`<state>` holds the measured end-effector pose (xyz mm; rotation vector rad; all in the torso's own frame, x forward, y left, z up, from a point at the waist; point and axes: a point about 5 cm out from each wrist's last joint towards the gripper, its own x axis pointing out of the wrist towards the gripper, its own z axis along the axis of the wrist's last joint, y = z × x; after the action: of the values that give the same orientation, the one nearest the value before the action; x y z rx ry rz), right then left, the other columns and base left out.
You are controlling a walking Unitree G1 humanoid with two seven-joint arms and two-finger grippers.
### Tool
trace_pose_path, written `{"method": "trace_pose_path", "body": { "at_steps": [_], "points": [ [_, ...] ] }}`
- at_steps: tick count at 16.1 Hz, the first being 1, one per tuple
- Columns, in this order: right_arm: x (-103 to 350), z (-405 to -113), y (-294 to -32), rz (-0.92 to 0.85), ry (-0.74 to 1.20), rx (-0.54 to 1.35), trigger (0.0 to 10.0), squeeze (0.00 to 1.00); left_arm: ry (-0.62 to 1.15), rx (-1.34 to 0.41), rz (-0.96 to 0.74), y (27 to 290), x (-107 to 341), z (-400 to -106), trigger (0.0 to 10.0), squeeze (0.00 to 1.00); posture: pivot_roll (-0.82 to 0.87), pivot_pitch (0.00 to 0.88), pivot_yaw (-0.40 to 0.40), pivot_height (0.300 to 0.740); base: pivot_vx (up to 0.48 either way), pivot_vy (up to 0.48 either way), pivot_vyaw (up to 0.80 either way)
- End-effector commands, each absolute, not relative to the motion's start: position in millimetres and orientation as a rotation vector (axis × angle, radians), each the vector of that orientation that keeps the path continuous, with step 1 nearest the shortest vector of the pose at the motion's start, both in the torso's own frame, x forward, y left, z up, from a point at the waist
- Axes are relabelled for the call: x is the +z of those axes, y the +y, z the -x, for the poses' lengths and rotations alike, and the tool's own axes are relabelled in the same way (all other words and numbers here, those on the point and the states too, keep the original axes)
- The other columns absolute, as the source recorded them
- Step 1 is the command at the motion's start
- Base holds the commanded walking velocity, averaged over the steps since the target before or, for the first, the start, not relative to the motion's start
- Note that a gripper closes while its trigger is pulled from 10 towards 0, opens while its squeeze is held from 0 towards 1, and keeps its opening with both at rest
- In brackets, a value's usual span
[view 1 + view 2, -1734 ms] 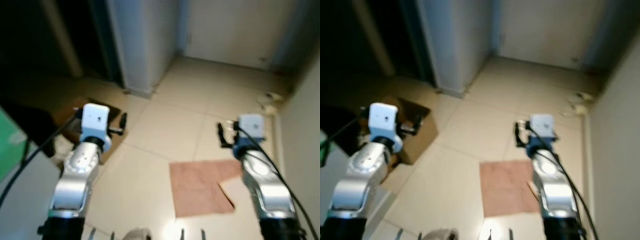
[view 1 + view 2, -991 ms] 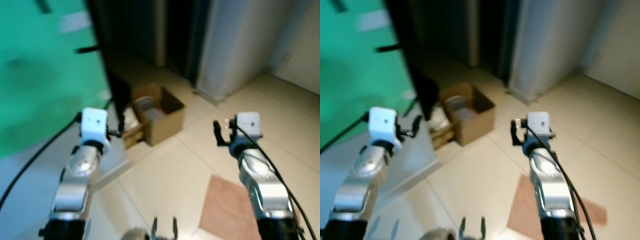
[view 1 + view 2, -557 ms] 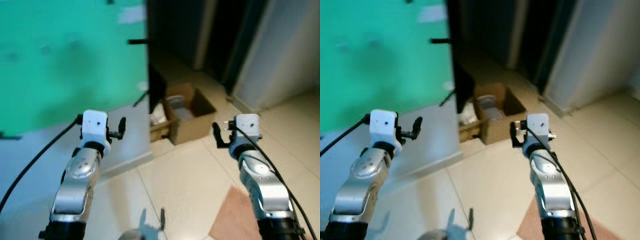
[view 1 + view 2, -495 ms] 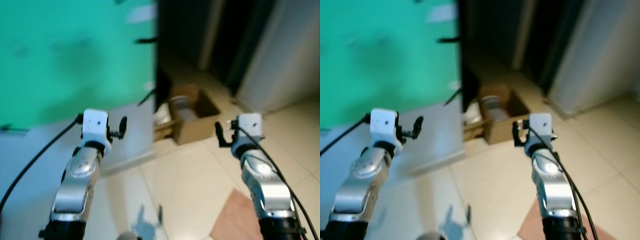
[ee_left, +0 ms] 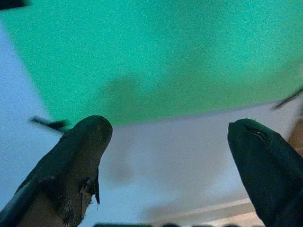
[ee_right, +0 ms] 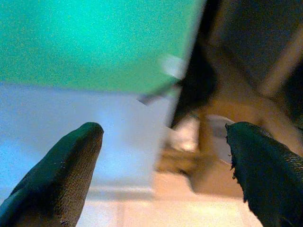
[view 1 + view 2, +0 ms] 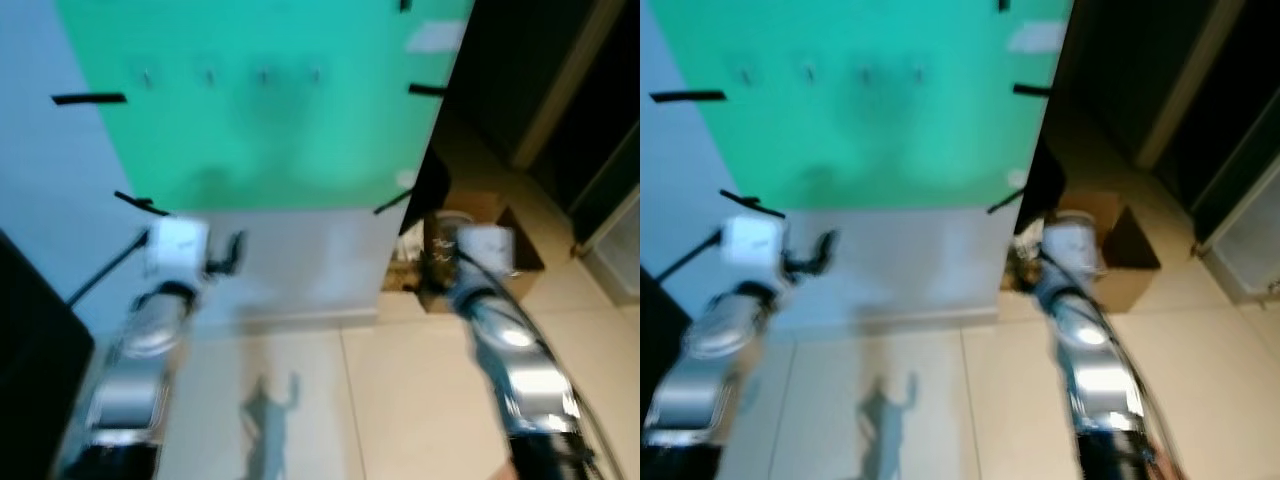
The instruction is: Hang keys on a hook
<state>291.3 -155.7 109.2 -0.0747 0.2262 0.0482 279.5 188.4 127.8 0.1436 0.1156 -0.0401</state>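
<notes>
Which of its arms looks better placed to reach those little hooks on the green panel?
Probably the left. The left gripper hangs open below the green panel, whose hooks sit above it, while the right gripper points past the panel's edge toward a cardboard box.

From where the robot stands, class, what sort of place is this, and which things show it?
Probably a home hallway or entry: tiled floor, a green wall panel with small hooks, and a cardboard box beside a dark doorway.

Ahead of you stands a wall panel (image 7: 270, 120) with a row of hooks (image 7: 232, 76) near its top; a cardboard box (image 7: 478, 240) sits on the floor (image 7: 400, 400) to the right.
</notes>
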Motion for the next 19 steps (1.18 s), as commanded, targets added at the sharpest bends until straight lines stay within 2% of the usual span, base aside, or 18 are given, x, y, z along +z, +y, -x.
{"method": "trace_pose_path", "body": {
  "at_steps": [1,19],
  "points": [
    [112,-291,-169,0.091,0.223,0.009,10.0,1.00,0.092,-0.072,-0.137,179,133,-282,10.0,0.00,-0.04,0.000,-0.012,0.740,0.326,0.000,0.80],
    [102,-286,-163,0.059,0.231,-0.003,10.0,1.00,0.103,-0.097,-0.199,185,132,-272,10.0,0.00,-0.02,0.000,0.019,0.740,0.364,0.000,0.80]
  ]
}}
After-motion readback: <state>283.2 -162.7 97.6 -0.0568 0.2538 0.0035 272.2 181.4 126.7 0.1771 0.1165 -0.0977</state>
